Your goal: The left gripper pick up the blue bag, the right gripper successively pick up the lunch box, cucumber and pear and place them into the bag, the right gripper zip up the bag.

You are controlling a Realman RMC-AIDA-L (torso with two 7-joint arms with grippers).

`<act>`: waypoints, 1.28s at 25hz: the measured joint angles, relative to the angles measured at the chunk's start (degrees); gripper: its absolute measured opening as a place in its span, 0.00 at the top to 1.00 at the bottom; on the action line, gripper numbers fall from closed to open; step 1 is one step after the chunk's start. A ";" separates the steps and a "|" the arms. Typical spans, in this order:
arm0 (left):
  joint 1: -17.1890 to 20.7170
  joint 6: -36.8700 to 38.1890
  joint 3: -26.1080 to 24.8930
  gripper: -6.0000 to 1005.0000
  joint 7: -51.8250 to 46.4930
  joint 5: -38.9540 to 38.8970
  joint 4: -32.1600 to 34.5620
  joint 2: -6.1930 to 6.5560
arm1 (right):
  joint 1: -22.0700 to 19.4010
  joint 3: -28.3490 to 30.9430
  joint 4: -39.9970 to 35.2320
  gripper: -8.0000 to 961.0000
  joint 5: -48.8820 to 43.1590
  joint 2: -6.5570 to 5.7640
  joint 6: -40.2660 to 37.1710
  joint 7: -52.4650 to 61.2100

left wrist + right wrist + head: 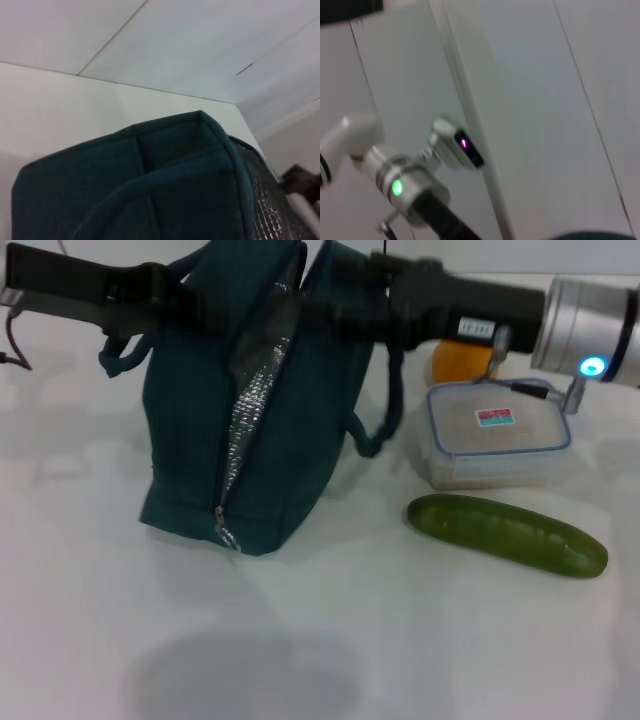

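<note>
- White worktop (330,640) carries all the things.
- The blue bag (250,430) stands upright at the left, its zipper open and the silver lining showing.
- The lunch box (497,435) lies to the right of the bag; the pear (458,362) is behind it, and the cucumber (505,533) lies nearer.
- Both arms reach across the bag's top. I cannot tell the state of either pincer.

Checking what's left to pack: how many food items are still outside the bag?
3: the lunch box right of the blue bag, the cucumber in front of it, the pear behind it, partly hidden by an arm.
</note>
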 joint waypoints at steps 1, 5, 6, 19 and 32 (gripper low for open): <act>-0.07 0.00 0.03 0.95 0.00 0.00 0.00 0.00 | -0.03 -1.17 -0.11 0.15 0.00 0.00 1.14 -0.48; -0.13 0.00 0.04 0.95 0.00 -0.19 0.00 0.00 | -0.51 -4.31 0.08 0.15 0.01 0.01 4.52 -1.83; -0.14 0.00 0.04 0.95 -0.01 -0.22 0.00 0.00 | -0.75 -4.83 0.20 0.15 0.03 0.01 5.25 -1.87; -0.21 -1.17 0.04 0.95 1.29 -0.37 -1.89 -1.42 | -7.11 -6.99 1.02 0.15 0.13 0.01 8.19 -1.90; 0.42 -2.83 0.04 0.95 3.41 0.07 -2.12 -2.65 | -12.34 -7.04 2.64 0.15 16.53 0.01 2.99 -2.06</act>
